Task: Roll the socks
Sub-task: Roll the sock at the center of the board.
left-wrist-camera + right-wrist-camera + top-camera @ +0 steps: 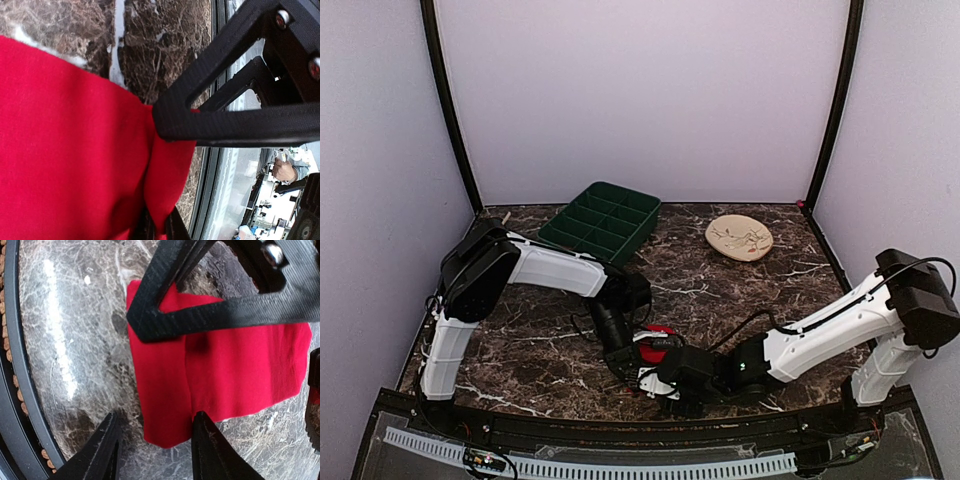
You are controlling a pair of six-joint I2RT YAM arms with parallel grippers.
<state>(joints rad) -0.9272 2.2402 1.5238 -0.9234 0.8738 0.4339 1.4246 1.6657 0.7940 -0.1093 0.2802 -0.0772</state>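
The red socks (225, 365) lie flat on the marble table, near its front edge; in the top view only a small red patch of the socks (660, 332) shows between the two arms. My left gripper (160, 227) is shut, with a fold of the red socks (65, 150) pinched between its jaws. My right gripper (155, 427) is open, its fingers astride the near end of the socks, and one fingertip (201, 422) touches the fabric's edge. In the top view the left gripper (632, 358) and right gripper (665, 383) nearly meet.
A dark green compartment tray (603, 220) stands at the back left. A tan, flat round object (739, 238) lies at the back right. The table's black front rim (12, 390) runs close beside the socks.
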